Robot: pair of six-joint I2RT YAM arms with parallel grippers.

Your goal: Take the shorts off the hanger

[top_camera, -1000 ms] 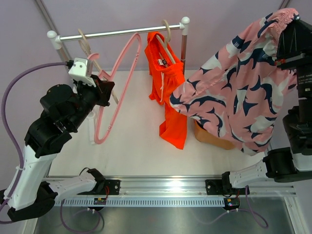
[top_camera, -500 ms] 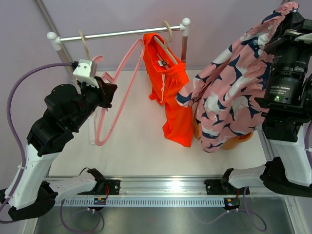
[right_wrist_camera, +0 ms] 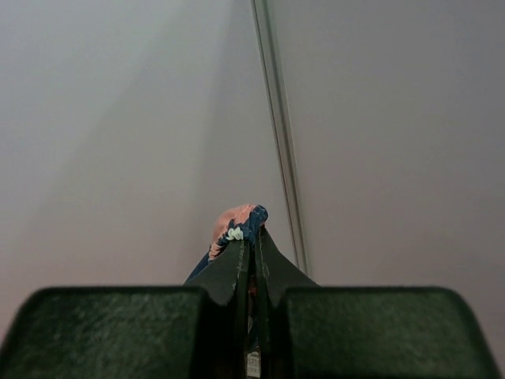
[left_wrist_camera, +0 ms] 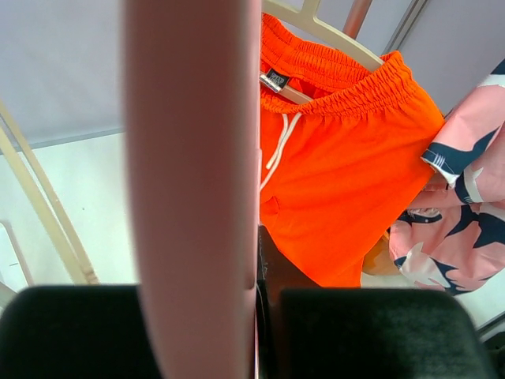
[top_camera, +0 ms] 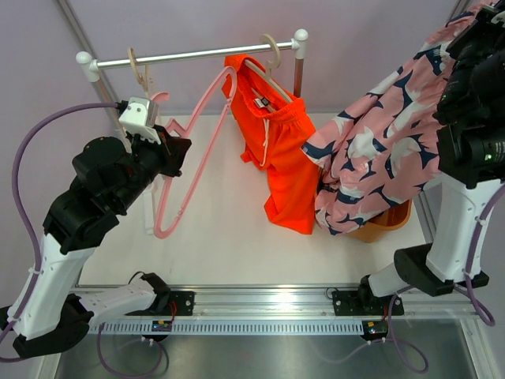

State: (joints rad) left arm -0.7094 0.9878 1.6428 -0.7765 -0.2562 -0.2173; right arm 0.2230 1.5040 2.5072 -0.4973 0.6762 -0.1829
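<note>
Right tool (right_wrist_camera: 251, 241): pinched tight on a fold of the pink patterned shorts (top_camera: 379, 166), held high at right, hem drooping over the brown bin (top_camera: 388, 226). Left tool (top_camera: 173, 150): clamped on the bare pink hanger (top_camera: 193, 134). Orange shorts (top_camera: 280, 158) hang on the rail (top_camera: 197, 54). Fabric looks light, limp, slippery; you should grip the elastic waistband, not the loose leg

My right claw (right_wrist_camera: 251, 264) and my left claw (left_wrist_camera: 211, 298) are black. The pink shorts (top_camera: 379, 158) have dark blue and white shapes all over. The orange shorts (top_camera: 278, 166) are bright, with a white string. The hanger (top_camera: 189, 150) is pink. The table (top_camera: 221, 245) is white and the wall (top_camera: 355, 31) is pale purple.
</note>
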